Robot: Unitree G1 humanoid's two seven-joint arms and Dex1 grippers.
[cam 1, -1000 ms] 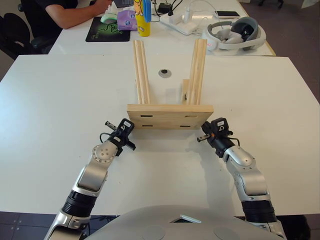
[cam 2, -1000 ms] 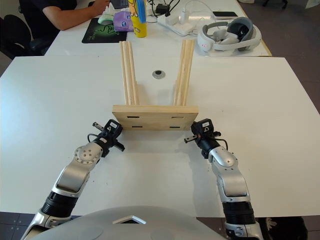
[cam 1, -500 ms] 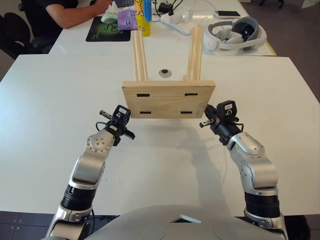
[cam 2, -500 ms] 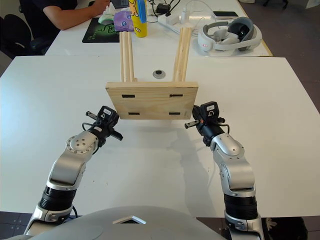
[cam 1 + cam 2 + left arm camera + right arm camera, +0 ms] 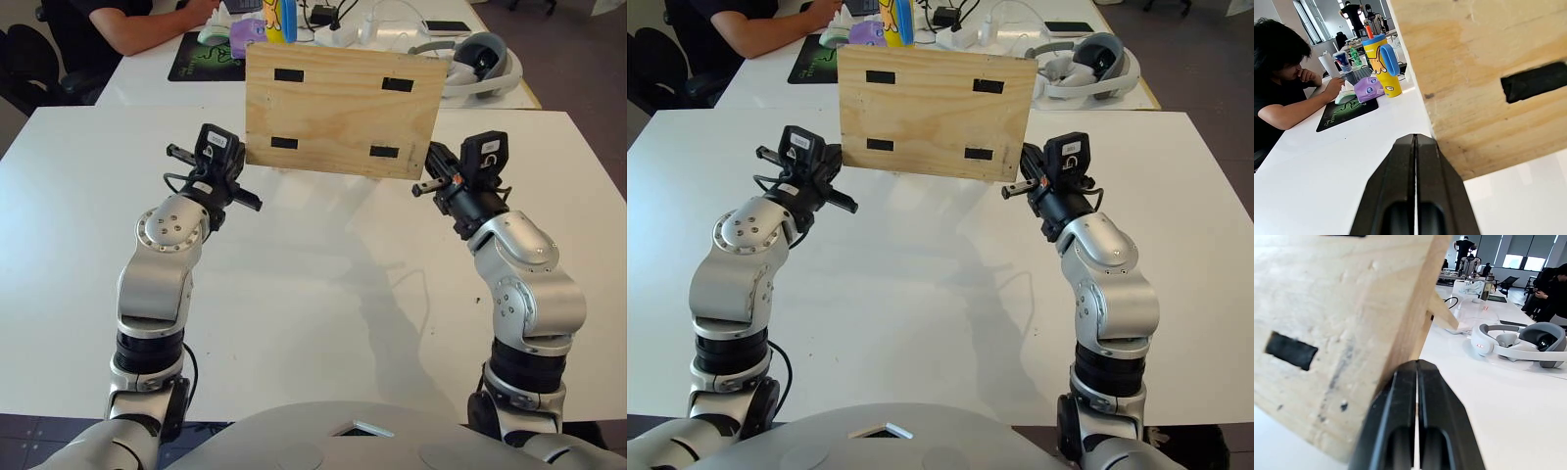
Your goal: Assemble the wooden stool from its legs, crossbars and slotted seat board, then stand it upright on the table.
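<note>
The wooden stool hangs in the air above the white table, tipped so the slotted seat board faces me and hides the legs. One leg end pokes out behind the board in the right wrist view. My left gripper is shut, its tip pressed against the board's left edge near the lower corner. My right gripper is shut too, pushing on the opposite edge. The board is clamped between the two gripper tips, with nothing between either gripper's own fingers.
A second table behind carries a yellow bottle, a purple pouch, a dark mouse mat, a white headset and a power strip. A person sits at its far left. Open table surface lies under the raised stool.
Both arms rose and carried the stool up off the table. It tipped further, so the seat board now faces me and covers the legs.
</note>
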